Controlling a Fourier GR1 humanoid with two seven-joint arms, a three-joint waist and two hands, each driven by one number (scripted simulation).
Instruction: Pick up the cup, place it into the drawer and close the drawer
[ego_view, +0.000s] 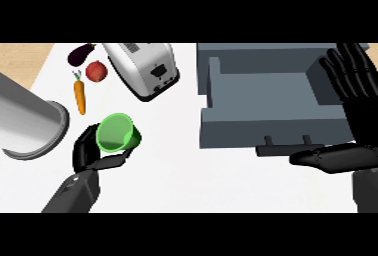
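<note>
1. The left hand (92, 150) is curled round the green cup (118, 132), which sits tilted in its grasp, mouth showing, left of the drawer (269, 105).
2. The drawer stands open, grey, on the white desk (192, 175), its dark handle (288, 148) at the front edge.
3. The right hand (351, 75) is open, fingers straight, over the drawer's right side, thumb near the handle, holding nothing.
4. Left of the drawer: a toaster (144, 67); further left a carrot (80, 95), a red tomato (96, 71), an eggplant (81, 54) and a big steel pot (29, 122).
</note>
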